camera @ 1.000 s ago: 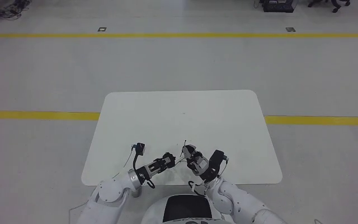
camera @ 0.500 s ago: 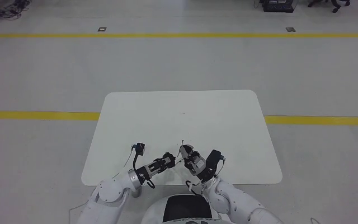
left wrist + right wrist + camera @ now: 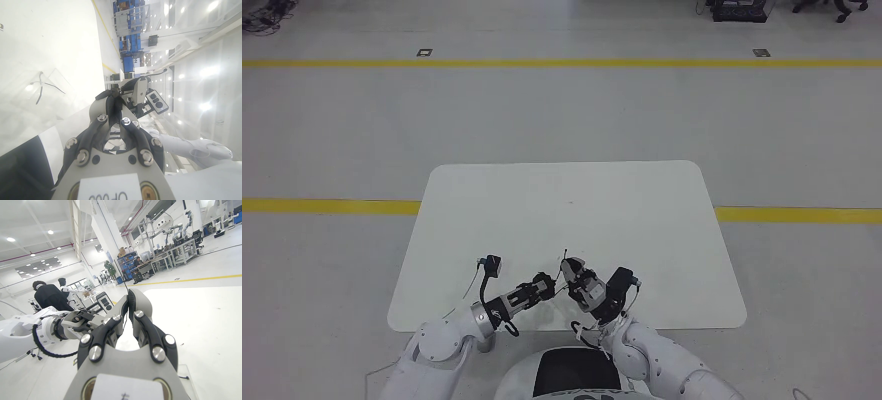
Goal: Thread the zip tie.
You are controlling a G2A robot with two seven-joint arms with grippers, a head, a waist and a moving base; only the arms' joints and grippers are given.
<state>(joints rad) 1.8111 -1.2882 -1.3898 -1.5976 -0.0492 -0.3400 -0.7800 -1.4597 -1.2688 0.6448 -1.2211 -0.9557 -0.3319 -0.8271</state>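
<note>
Right gripper (image 3: 128, 295): is clamping shut on the zip tie (image 3: 125, 285), pinching it partway along, probably so that the thin tail is standing stiff and aimable rather than drooping.
Left gripper (image 3: 113, 98): is sitting with its jaws drawn together, apparently pinching the tie's other end, likely to be steadying the head as a target for the tail.
Tie relative to grippers: from above, the free tail is pointing to about 12 o'clock from the right gripper. The lower run is passing down between that gripper's fingers. The left gripper is lying at about 8 o'clock from it, just beside it.
Table (image 3: 642, 210): both grippers are hovering over its 6 o'clock edge.
Clear tray (image 3: 56, 79): is holding spare ties (image 3: 40, 89).
</note>
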